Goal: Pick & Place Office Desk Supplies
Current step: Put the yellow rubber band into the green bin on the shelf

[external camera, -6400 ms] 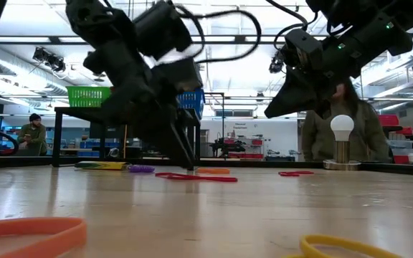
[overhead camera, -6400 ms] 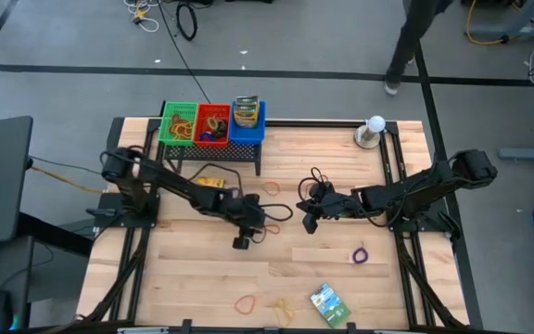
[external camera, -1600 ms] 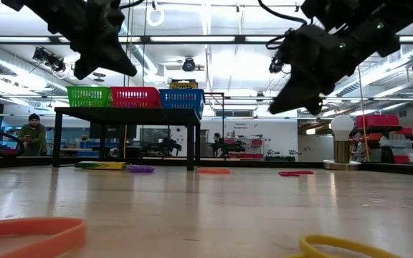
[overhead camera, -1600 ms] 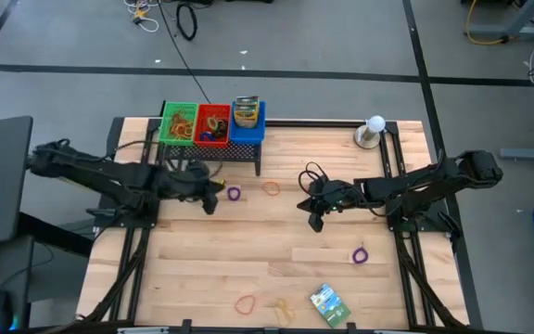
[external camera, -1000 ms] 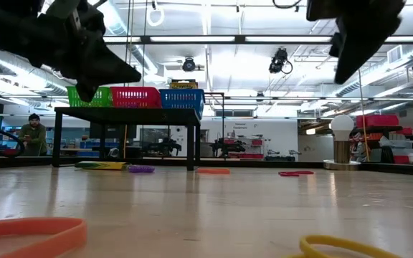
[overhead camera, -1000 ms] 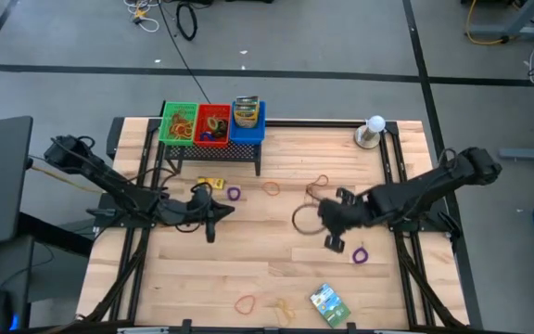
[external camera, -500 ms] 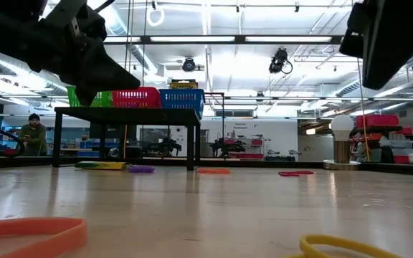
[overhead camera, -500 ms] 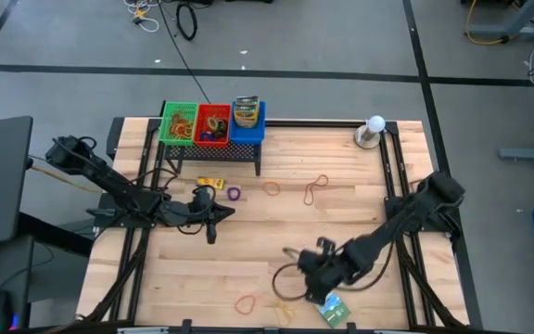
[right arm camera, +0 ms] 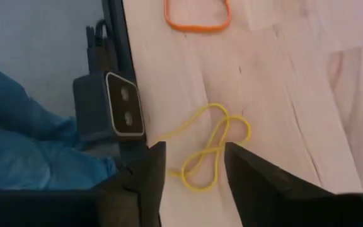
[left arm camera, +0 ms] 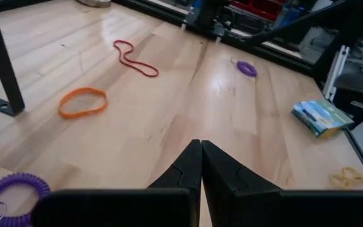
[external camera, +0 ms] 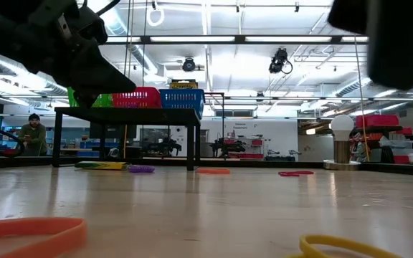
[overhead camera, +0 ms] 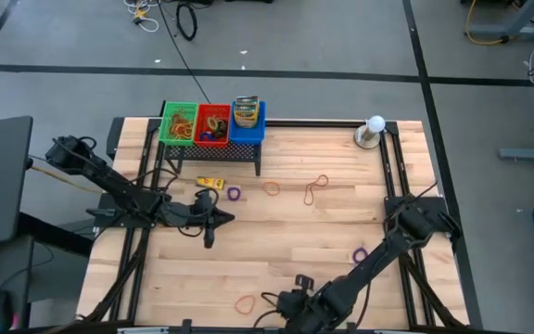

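Your right hand [right arm camera: 193,165] hangs low over the front edge of the bench [overhead camera: 341,232], and its two fingers are spread apart with nothing between them. Just past those fingers lies a twisted yellow band [right arm camera: 212,146], and a little farther off lies an orange band [right arm camera: 197,15]. Beside them, at the bench edge, you can see a small grey camera box [right arm camera: 115,107]. Your left hand [overhead camera: 209,227] is over the left middle of the bench, its fingers pressed together and holding nothing. Near it you can see a purple coil band [left arm camera: 12,192], another orange band [left arm camera: 82,103], a red band [left arm camera: 133,58], a small purple band [left arm camera: 246,68] and a green printed packet [left arm camera: 321,116]. A yellow crayon box [overhead camera: 210,183] lies by the black rack [overhead camera: 213,148]. The rack carries a green bin [overhead camera: 179,123], a red bin [overhead camera: 213,125] and a blue bin [overhead camera: 247,118]. A white ball on a base [overhead camera: 374,129] stands at the far right corner.
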Tool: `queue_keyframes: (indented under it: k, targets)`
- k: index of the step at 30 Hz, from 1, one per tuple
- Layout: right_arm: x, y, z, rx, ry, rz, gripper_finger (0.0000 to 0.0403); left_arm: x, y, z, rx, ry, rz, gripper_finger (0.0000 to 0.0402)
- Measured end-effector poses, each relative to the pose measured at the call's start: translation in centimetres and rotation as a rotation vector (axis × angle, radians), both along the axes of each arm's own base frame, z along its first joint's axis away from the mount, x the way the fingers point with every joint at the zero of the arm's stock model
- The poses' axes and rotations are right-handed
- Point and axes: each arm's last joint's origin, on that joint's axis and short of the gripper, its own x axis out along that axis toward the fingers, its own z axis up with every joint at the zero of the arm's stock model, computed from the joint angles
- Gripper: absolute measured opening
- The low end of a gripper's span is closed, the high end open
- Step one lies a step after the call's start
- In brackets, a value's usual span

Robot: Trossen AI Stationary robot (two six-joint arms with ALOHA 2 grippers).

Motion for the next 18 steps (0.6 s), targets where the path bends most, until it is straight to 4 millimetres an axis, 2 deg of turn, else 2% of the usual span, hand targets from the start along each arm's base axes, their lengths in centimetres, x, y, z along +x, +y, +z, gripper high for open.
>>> queue_keyframes:
  k: [4, 13, 18]
  targets:
    - [0.7, 0.4, -1.4, -0.025, 0.011, 0.015, 0.0177, 0.0, 0.0, 0.0, 0.015, 0.002, -0.001, 0.0013]
    - [0.9, 0.6, -4.8, -0.065, 0.085, 0.020, 0.0167, 0.0, 0.0, -0.1, 0.023, 0.014, -0.002, 0.0013]
    - [0.9, 0.7, -5.6, -0.068, 0.106, -0.012, 0.0148, -0.1, 0.0, -0.2, 0.024, 0.027, 0.000, 0.0013]
